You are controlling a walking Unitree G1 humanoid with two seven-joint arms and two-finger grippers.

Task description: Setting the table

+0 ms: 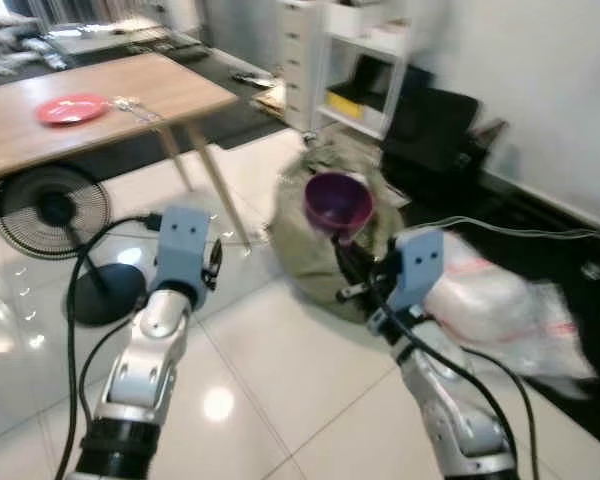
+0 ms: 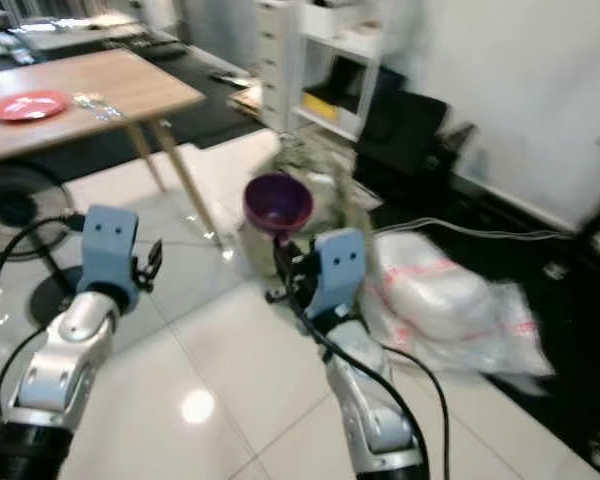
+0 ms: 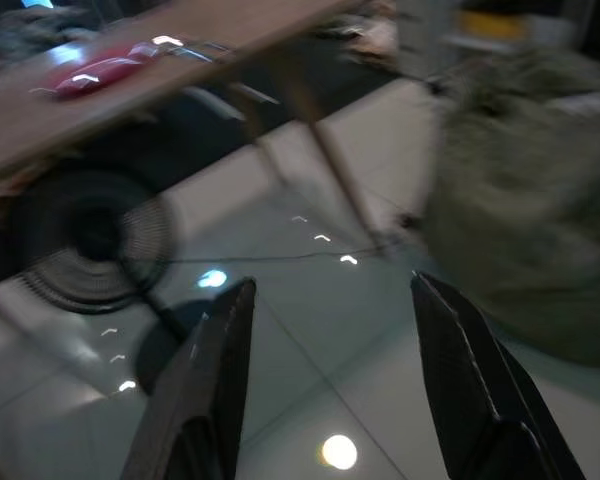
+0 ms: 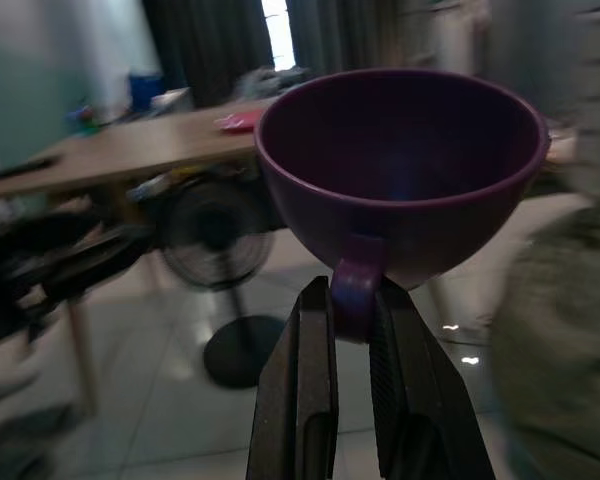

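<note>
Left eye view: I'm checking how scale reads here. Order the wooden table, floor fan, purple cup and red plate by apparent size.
1. wooden table
2. floor fan
3. purple cup, nearer the camera, so its true rank is unsure
4. red plate

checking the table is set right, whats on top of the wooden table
On the wooden table lie a red plate and, beside it, silvery cutlery, too blurred to tell apart. The table's far left end runs out of frame, in the left eye view, but the right wrist view shows a dark object there.
</note>
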